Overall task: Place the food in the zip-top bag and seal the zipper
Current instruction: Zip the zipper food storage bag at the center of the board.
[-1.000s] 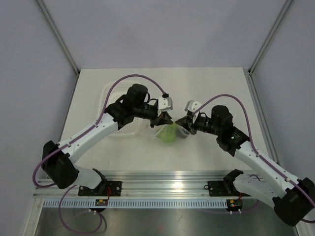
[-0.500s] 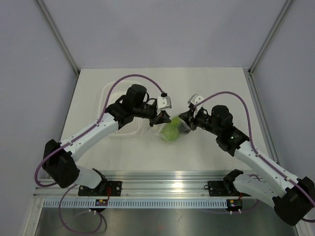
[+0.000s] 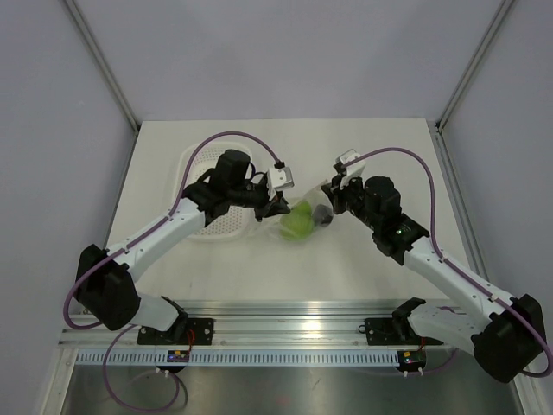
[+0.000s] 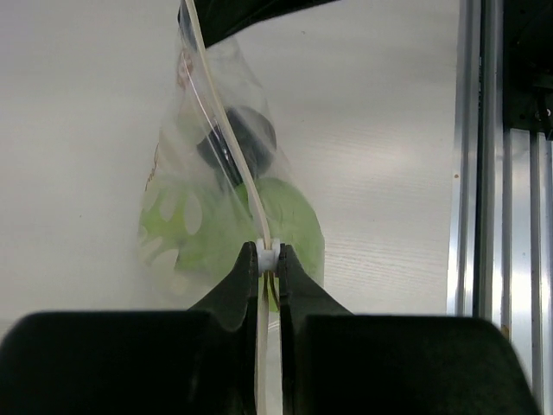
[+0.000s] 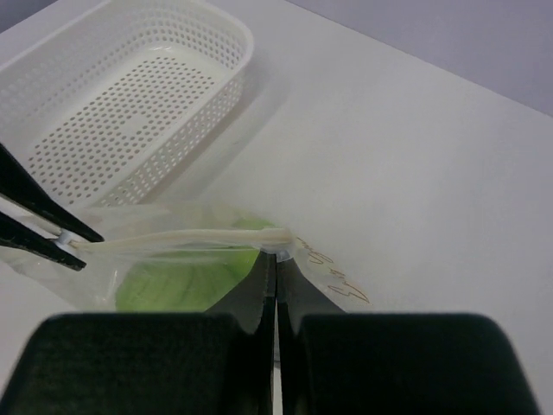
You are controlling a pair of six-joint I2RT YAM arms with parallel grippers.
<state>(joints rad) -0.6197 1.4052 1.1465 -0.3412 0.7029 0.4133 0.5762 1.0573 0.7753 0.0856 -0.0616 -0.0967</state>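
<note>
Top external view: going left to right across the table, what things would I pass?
White tray → left pincer → green fruit → dark piece → right pincer. Both pincers pinch the zipper of the bag that holds the two foods.

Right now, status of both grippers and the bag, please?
Left gripper shut on zipper. Right gripper shut on zipper, other end. Zip-top bag stretched between them, green fruit and dark piece inside. Nothing in the way; white tray apart.
</note>
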